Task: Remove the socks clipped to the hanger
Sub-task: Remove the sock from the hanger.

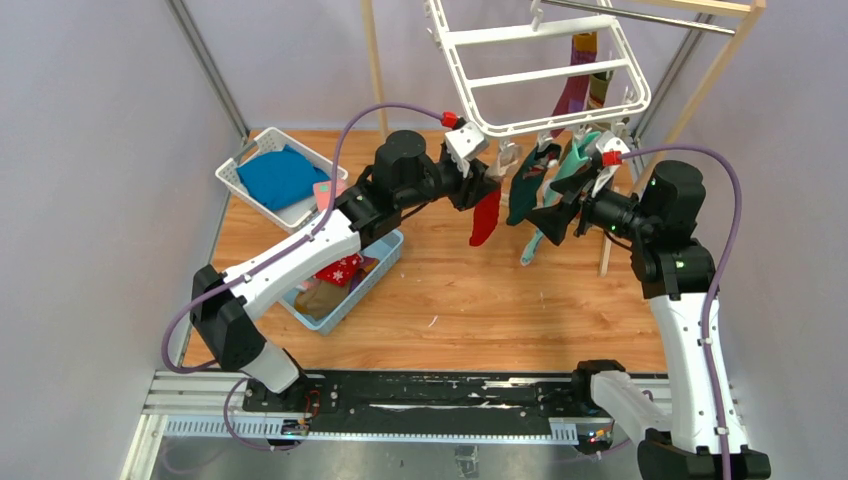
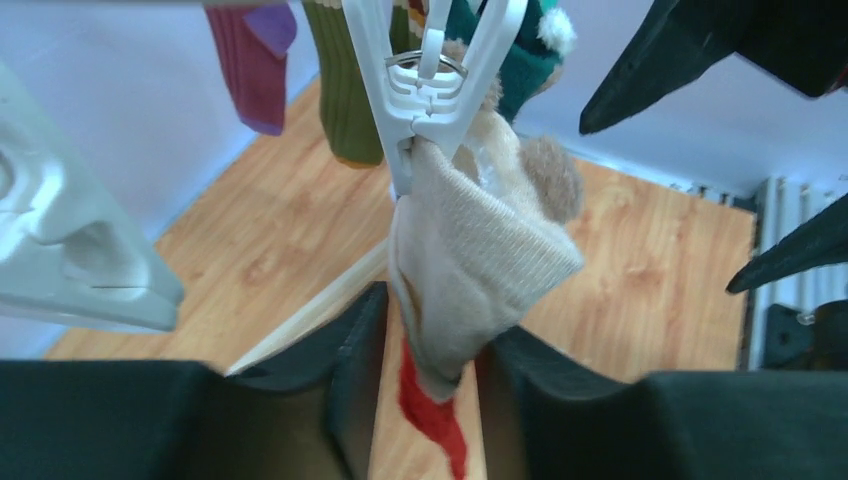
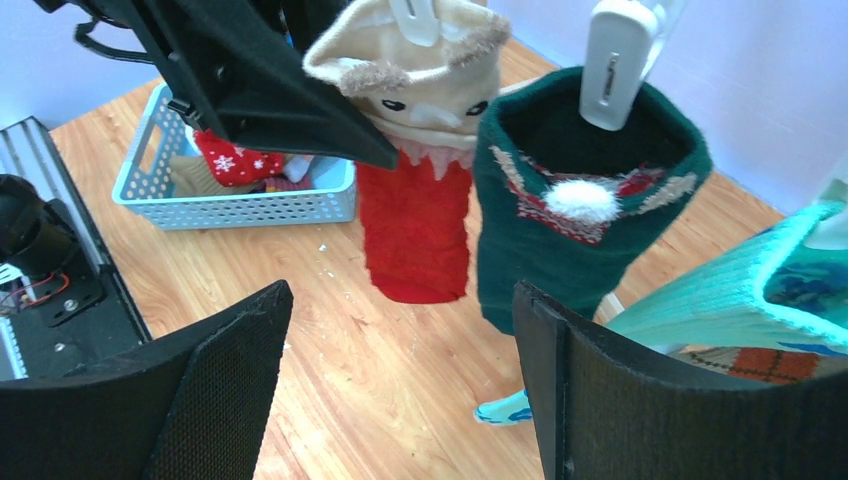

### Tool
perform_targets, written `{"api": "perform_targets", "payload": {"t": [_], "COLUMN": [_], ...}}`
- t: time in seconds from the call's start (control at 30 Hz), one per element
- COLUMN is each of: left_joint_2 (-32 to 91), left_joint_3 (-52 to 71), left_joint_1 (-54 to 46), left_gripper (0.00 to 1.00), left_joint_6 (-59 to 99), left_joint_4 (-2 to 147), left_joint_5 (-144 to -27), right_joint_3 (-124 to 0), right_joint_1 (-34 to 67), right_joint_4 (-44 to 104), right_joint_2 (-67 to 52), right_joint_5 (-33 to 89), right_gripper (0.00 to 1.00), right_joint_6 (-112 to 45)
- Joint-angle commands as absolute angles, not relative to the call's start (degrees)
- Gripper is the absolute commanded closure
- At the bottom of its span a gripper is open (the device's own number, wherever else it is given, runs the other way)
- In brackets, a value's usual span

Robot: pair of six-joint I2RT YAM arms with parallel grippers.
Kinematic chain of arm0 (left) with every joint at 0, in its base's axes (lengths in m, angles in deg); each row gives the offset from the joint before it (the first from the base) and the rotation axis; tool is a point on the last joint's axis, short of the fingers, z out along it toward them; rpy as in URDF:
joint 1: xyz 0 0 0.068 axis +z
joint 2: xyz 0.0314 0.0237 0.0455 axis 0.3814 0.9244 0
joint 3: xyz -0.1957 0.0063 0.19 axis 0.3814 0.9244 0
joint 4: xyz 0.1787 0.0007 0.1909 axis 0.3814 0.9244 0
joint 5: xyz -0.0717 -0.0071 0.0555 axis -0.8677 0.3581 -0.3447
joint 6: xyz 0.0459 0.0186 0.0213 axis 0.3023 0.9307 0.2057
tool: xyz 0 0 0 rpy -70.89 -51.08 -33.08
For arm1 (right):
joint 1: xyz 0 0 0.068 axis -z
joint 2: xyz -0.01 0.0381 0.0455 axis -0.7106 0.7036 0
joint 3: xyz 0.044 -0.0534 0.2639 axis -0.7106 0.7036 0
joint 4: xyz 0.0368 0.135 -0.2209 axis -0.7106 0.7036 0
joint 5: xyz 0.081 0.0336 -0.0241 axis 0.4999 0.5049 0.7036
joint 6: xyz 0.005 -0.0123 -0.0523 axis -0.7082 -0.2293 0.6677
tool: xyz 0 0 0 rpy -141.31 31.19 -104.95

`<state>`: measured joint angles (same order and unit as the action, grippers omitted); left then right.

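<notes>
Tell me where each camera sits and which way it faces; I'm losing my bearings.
Top external: fixed above and behind the robot, looking down on the table and hanger; the left arm and right arm show.
Left wrist: on the left arm, looking along the left end effector at the clipped cream-and-red sock; both fingers show.
Right wrist: on the right arm, facing leftward toward the basket; the right end effector frames the bottom.
Shared: both wrist views show the cream-and-red sock.
</notes>
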<state>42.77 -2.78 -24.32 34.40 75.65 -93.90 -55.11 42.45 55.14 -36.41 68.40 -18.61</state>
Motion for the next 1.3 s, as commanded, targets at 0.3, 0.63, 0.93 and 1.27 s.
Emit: {"api": "perform_targets", "payload": {"t": [0.3, 0.63, 0.93, 1.27], "left_joint_2": [38.8, 37.3, 37.0, 36.4], "left_joint_3": [-5.7, -5.6, -3.0, -0.5], "left_joint_1": [-24.8, -22.3, -20.3, -20.3], "left_gripper": [1.0, 1.0, 1.0, 1.0], "left_joint_6": [36.4, 32.8, 30.0, 29.0], "left_joint_4": [79.5, 79.7, 76.5, 75.0], "left_joint_5": [-100.4, -112.1, -114.6, -117.7], "right_joint_3": [-61.0, -63.9, -62.3, -61.6], "right_joint_1": [34.4, 32.6, 32.5, 32.6], "right_joint_4": [53.5, 42.0, 30.6, 30.9], "right_joint_2": [-33.4, -28.9, -26.5, -26.4], "right_joint_5": [71.6, 70.7, 74.6, 68.7], "right_gripper": [0.25, 0.33, 0.25, 0.22], "right_joint_6": [-20.0, -34.7, -47.5, -48.3]}}
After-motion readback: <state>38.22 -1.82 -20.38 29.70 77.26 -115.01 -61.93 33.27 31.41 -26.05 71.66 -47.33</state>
